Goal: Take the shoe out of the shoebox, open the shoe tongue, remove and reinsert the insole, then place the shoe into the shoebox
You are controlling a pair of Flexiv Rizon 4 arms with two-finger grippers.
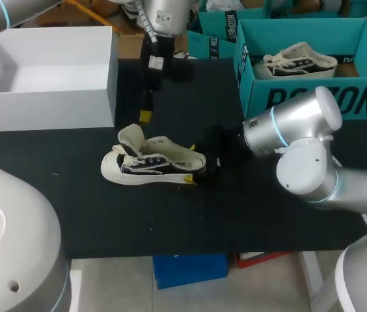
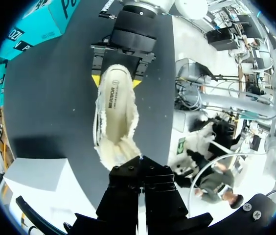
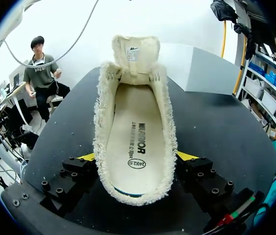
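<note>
the shoe (image 1: 151, 162), cream with black side panels, stands on its sole on the black surface (image 1: 235, 208), near the middle and outside any box. in the head view its toe points toward my left side and its heel toward my right.

the right fingers (image 3: 86, 157) are clamped on the heel end of the shoe. one yellow tip presses each side of the fuzzy collar, and the shoe runs straight out ahead of them.

the tongue (image 3: 134, 54) is folded up and forward, standing above the toe end, so the mouth of the shoe lies wide open. the insole (image 3: 135, 137) lies flat inside the shoe, with its printed face up.

the left fingers (image 2: 126, 188) hang high above the surface by the shoe, pointing down toward the tongue. they are pressed together with nothing between them, and they are not touching the shoe.

a white box (image 1: 73, 97), open on top, sits on the surface at my left, apart from the shoe. the teal shoebox (image 1: 313, 101) sits at my right rear. a second shoe (image 1: 294, 62) lies inside it.
</note>
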